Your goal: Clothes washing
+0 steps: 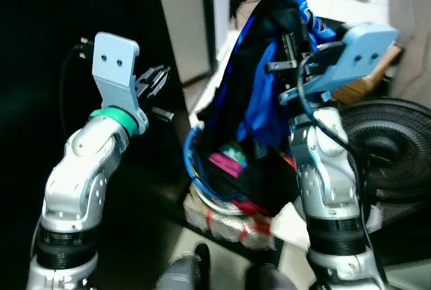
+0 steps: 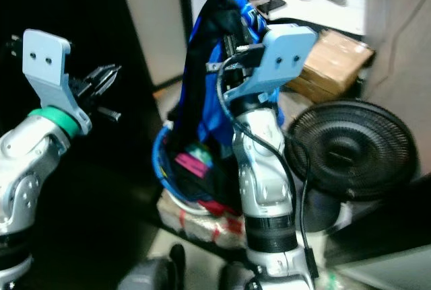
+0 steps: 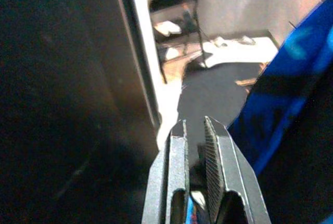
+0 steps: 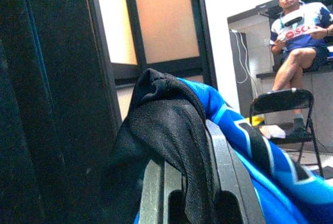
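1. A black-and-blue sports garment (image 1: 259, 81) hangs lifted high at the centre of the scene, its lower folds trailing into a blue-rimmed laundry basket (image 1: 202, 182) on the floor below.
2. The right gripper (image 4: 188, 182) is clenched on the garment's top fold, black fabric draped over both fingers in the right wrist view, with the blue striped part falling off to one side.
3. The left gripper (image 1: 156, 81) is raised at the robot's left, apart from the garment, its fingers (image 3: 213, 167) nearly together with a thin gap and nothing between them.
4. More clothes lie in the basket, among them a pink and a teal piece (image 1: 229, 159); a red-and-white bundle (image 1: 225, 223) sits under the basket's front edge.
5. A dark panel (image 3: 62, 104) stands just beside the left gripper.
6. A black floor fan (image 2: 353, 149) stands right of the right arm, a cardboard box (image 2: 333, 58) behind it.
7. A person (image 4: 299, 31) sits beyond a black folding chair (image 4: 283, 109).
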Motion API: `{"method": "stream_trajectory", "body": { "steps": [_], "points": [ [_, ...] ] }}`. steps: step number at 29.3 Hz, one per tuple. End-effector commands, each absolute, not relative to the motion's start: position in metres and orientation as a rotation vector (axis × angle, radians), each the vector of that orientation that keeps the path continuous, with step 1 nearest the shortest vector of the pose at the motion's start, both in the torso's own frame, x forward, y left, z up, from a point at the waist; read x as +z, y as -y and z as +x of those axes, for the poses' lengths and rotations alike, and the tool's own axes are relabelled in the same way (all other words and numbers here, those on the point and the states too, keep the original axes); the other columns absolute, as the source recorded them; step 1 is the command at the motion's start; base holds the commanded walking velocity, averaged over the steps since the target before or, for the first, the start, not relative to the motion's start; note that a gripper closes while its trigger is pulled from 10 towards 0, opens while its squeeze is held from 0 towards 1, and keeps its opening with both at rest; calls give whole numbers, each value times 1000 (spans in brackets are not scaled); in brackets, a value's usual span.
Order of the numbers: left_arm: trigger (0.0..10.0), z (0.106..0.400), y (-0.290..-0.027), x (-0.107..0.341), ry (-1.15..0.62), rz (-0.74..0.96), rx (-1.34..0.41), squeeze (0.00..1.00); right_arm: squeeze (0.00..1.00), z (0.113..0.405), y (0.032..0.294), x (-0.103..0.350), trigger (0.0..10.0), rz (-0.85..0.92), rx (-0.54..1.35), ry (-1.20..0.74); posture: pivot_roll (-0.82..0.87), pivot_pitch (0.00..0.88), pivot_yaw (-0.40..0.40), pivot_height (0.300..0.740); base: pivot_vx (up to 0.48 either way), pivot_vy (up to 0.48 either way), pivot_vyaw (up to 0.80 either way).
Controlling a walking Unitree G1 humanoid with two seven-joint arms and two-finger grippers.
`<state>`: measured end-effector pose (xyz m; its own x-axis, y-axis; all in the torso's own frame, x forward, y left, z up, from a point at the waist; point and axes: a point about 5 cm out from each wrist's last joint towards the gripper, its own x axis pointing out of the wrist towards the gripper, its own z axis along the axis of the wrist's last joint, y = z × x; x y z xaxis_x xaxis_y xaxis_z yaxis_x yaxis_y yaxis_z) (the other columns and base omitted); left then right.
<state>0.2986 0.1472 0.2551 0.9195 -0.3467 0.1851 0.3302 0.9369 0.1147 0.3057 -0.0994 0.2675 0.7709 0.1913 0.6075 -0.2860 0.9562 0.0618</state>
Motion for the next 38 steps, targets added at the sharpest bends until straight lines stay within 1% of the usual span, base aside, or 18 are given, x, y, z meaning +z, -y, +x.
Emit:
{"method": "stream_trajectory", "body": {
  "steps": [1,4,10,11,17,19,21,22,23,24,29,38],
  "points": [
    [10000,298,-146,251,184,87,-357,0,0,298,98,273,10000,163,254,683,70,0,136,740,0,0,0],
    [10000,301,-145,253,198,77,-352,0,0,300,97,267,10000,158,232,654,65,0,123,740,0,0,0],
    [10000,302,-144,255,205,73,-351,0,0,301,97,265,10000,161,226,646,66,0,121,740,0,0,0],
    [10000,303,-143,258,217,68,-352,0,0,305,98,264,10000,162,205,631,72,0,112,740,0,0,-800],
    [10000,306,-140,263,230,59,-355,0,0,311,105,261,10000,158,155,603,51,0,120,740,0,0,-800],
    [10000,307,-138,264,234,54,-355,0,0,311,108,259,10000,153,140,594,32,0,105,740,0,0,-800],
    [10000,307,-138,264,234,54,-355,0,0,311,108,259,10000,153,140,594,32,0,105,740,0,0,-800],
    [10000,308,-134,266,252,28,-346,0,0,311,111,259,10000,141,141,583,7,0,68,740,0,0,-800],
    [10000,308,-134,266,252,28,-346,0,0,311,111,259,10000,141,141,583,7,0,68,740,0,0,-800],
    [10000,309,-130,265,263,4,-339,0,0,311,113,259,10000,124,151,574,-6,0,46,740,0,0,-800],
    [10000,310,-123,258,264,-39,-315,0,0,314,118,261,10000,87,174,560,-24,0,16,740,0,0,-800],
    [10000,314,-125,254,269,-43,-272,0,0,323,116,265,10000,77,186,560,-24,0,4,740,0,0,-800]
  ]
}}
